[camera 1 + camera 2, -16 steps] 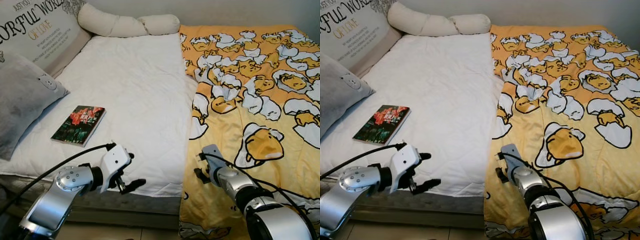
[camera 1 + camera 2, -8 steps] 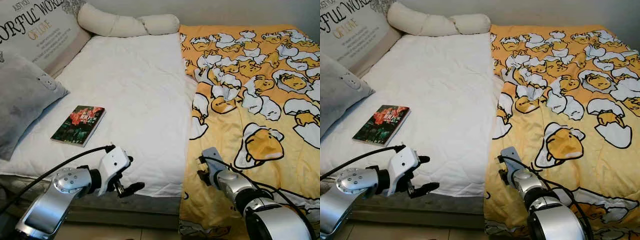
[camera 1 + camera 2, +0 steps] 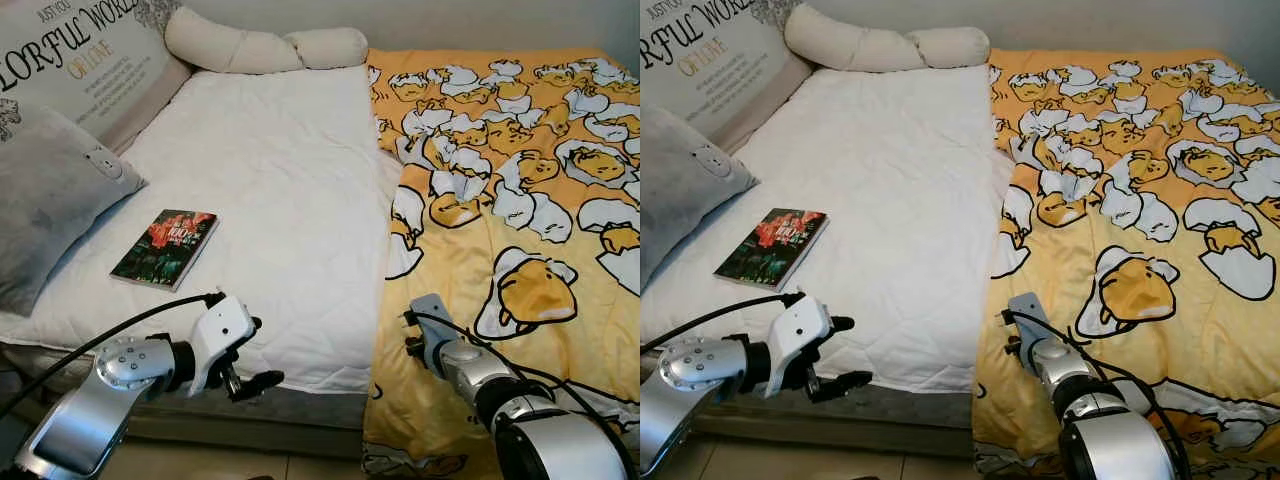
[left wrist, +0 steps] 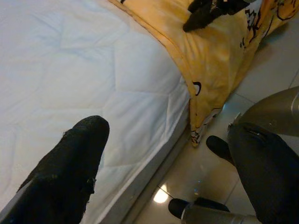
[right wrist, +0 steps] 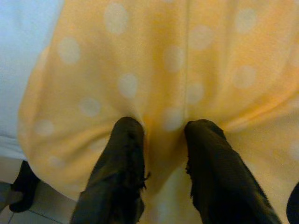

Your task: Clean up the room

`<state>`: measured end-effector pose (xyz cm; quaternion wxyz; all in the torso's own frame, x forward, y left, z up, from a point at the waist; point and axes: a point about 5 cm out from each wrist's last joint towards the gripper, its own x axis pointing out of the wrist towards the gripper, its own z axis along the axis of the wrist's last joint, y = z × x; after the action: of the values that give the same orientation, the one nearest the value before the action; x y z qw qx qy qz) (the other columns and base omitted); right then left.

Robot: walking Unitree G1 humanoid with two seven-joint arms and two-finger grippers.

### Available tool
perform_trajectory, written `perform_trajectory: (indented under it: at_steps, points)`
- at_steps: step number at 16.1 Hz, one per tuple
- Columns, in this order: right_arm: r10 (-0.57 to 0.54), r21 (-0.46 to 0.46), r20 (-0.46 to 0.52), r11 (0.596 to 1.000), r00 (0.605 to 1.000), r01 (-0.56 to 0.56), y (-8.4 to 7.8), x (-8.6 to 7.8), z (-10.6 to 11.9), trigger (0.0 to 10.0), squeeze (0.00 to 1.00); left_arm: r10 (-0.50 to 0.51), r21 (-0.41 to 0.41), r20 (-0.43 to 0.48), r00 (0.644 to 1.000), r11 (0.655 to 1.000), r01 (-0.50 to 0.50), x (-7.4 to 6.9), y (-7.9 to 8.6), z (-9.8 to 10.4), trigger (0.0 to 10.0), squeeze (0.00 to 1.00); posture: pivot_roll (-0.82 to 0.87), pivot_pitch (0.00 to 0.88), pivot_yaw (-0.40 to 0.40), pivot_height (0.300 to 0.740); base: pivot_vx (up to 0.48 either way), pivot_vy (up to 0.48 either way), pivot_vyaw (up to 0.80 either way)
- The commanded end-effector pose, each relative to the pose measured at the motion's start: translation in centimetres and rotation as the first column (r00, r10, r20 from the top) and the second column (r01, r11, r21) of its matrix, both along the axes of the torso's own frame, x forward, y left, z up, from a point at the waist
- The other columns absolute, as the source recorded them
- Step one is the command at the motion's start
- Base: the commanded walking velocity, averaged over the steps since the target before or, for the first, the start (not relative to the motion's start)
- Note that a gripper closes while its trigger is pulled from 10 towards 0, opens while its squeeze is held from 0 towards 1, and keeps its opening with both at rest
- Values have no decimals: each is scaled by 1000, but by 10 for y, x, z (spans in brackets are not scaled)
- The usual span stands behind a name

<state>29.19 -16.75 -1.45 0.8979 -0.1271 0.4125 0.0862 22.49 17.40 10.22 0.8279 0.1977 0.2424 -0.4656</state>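
1. While its own silver arm covers the tips in the head views, the right gripper point(image 5: 161, 140) shows in the right wrist view with both black fingers point(image 5: 124, 154) pinched on a fold of the yellow duvet point(image 3: 520, 230) at the bed's near edge.
2. Left gripper point(image 3: 247, 355) hangs over the foot edge of the white mattress point(image 3: 280, 180), fingers point(image 4: 79, 154) spread wide and holding nothing; its lower finger runs out of the wrist picture.
3. Yellow duvet, printed with egg-shaped cartoon figures, covers the robot's right half of the bed and drapes over the near edge, its right side cut off by the frame.
4. Book point(image 3: 166, 247) with a dark cover lies flat on the bare mattress, near a grey pillow point(image 3: 50, 200) that is partly cropped; the cover title is too small to read.
5. Lettered cushion point(image 3: 90, 55) and cream bolster point(image 3: 265, 48) sit at the head.
6. Against a second ago, the left gripper has shifted slightly left, while the right one keeps its pinch at the duvet's edge.
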Motion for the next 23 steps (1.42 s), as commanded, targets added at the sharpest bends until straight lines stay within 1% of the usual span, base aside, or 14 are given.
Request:
perform_trajectory:
  at_steps: [1,3,4,8,12,15,16,17,18,19,20,21,22,23]
  points:
    - [-19,0,9,1000,1000,19,-2,1,1,0,0,8,12,8,1000,1000,-8,0,5,5,10000,1000,99,21,87,740,0,0,0]
    - [-39,9,8,999,999,39,-4,0,0,0,0,9,12,5,1000,1000,-10,0,5,5,10000,1000,99,20,89,740,0,0,0]
    - [-73,28,4,997,997,73,-6,-3,-2,0,0,14,5,-4,1000,1000,-14,1,4,5,10000,996,89,14,91,740,0,0,0]
    - [-84,44,-4,996,996,84,-5,-7,-6,0,0,6,-6,3,1000,1000,-6,4,0,4,10000,976,72,0,96,740,0,0,0]
    - [-41,80,18,996,999,39,1,-3,-2,0,0,10,-2,15,1000,1000,-10,7,-3,3,10000,976,65,0,95,740,0,0,0]
    - [-25,108,30,994,999,22,-3,0,2,0,0,16,-2,16,1000,1000,-16,7,-2,2,10000,976,58,0,93,740,0,0,0]
    - [19,133,31,991,999,-23,-4,1,3,0,0,17,-3,17,1000,1000,-17,8,-2,2,10000,976,53,0,91,740,0,0,0]
    - [92,187,21,978,996,-94,-5,0,5,0,0,15,-5,16,1000,1000,-15,8,-2,1,10000,976,50,0,92,740,0,0,0]
    - [131,214,15,968,991,-131,-5,-1,5,0,0,13,-6,15,1000,1000,-13,8,-2,1,10000,976,50,0,92,740,0,0,0]
    - [239,288,11,929,971,-232,-5,-5,6,0,0,7,-8,13,1000,1000,-7,9,-3,1,10000,980,34,0,96,740,0,0,0]
    - [309,378,19,878,951,-293,-5,-8,9,0,0,2,-11,12,1000,1000,-2,10,-4,1,10000,980,34,0,96,740,0,0,0]
    - [341,417,30,850,940,-322,-5,-9,11,0,0,-1,-12,12,1000,1000,1,11,-5,0,10000,984,26,0,98,740,0,0,0]
    - [404,466,51,799,913,-379,-5,-13,14,0,0,-5,-14,13,1000,1000,6,11,-7,0,10000,980,23,0,99,740,0,0,0]
    - [443,490,63,767,894,-414,-5,-16,15,0,0,-8,-16,14,1000,1000,8,12,-7,0,10000,980,22,0,98,740,0,0,0]
